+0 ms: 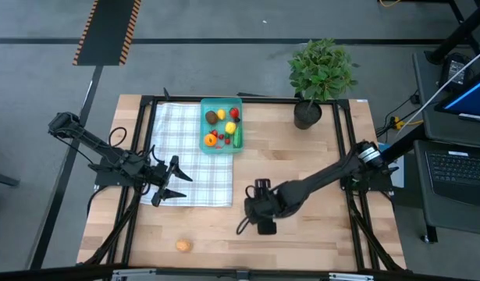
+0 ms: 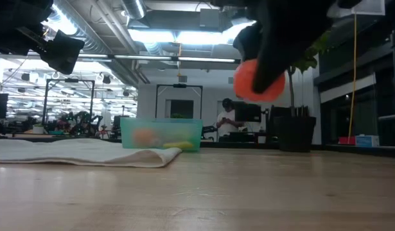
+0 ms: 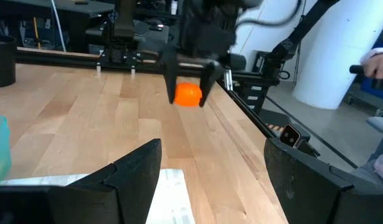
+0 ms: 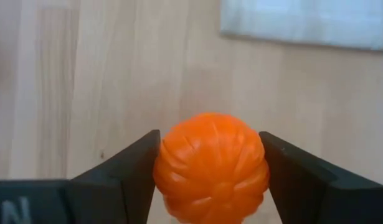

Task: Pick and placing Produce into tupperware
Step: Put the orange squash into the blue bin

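The right gripper (image 4: 210,180), jaws clenched on an orange pumpkin (image 4: 211,167), hangs above the bench; the tupperware (image 1: 222,125) lies beyond, across the cloth (image 1: 189,156). Left gripper (image 1: 171,181) waits, jaws released.

arms: both dark, slim jointed links | left gripper (image 1: 168,181): two black pointed fingers (image 3: 110,186), broad flat inner faces | right gripper (image 1: 262,209): black blocky fingers (image 4: 126,171), white letter N on base | right arm: pale band near shoulder joint

A white checked cloth (image 1: 189,164) and a potted plant (image 1: 319,78) sit on the table (image 1: 302,242).
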